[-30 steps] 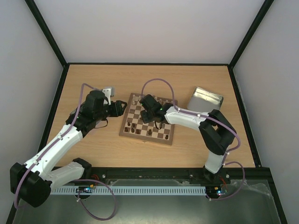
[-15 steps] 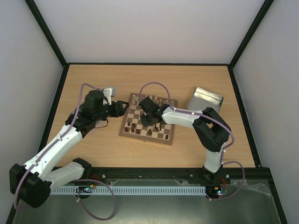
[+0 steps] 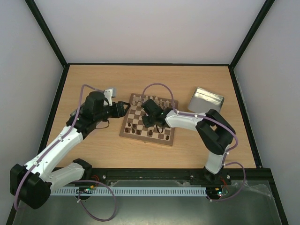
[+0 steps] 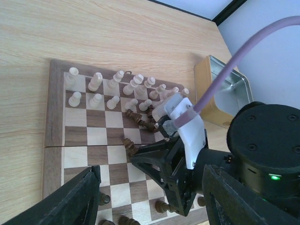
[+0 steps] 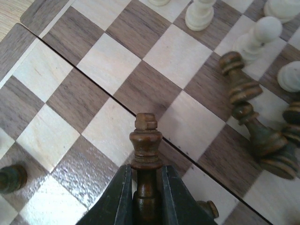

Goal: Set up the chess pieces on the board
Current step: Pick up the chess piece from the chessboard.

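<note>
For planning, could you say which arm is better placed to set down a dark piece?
Likely right: the right hand grips a dark piece over the board; the left hand is open, empty.

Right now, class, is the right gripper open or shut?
The right gripper is shut on a dark chess piece: its fingers press the stem, the head showing above them over the board.

The board (image 3: 148, 123) lies mid-table (image 3: 93, 84), with the tin (image 3: 206, 99) to its right, not touching. 2 rows of pieces (image 4: 112, 89) stand along its far edge, and several lie toppled nearer the middle. The left gripper (image 3: 123, 106) hangs beside the far-left corner. The right gripper (image 5: 144, 187), over the middle, has 1 piece (image 5: 146, 140) upright between its fingers.
</note>
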Controlling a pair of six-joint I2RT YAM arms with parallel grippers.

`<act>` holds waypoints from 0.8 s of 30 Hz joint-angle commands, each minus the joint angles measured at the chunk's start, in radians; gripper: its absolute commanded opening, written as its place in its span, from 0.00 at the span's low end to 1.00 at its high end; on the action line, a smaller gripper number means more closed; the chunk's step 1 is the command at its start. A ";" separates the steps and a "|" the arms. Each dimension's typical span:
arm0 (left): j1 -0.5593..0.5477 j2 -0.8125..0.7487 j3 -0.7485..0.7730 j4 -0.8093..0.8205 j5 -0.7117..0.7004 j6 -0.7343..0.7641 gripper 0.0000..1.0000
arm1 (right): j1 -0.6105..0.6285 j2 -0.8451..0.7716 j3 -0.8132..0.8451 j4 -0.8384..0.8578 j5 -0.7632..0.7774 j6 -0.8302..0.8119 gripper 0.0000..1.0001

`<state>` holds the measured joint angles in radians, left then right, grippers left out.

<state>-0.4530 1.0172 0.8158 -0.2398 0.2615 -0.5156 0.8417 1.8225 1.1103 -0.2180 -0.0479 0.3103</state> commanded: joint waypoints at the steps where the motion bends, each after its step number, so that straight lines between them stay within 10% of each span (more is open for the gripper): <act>1: 0.000 0.002 -0.044 0.064 0.057 -0.077 0.62 | 0.001 -0.114 -0.074 0.133 0.012 0.008 0.02; 24: -0.059 0.338 0.010 0.290 0.219 -0.372 0.57 | 0.001 -0.320 -0.315 0.462 -0.047 -0.072 0.03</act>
<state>-0.5060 1.3064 0.7925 -0.0334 0.4347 -0.8169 0.8417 1.5414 0.8249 0.1661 -0.0776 0.2607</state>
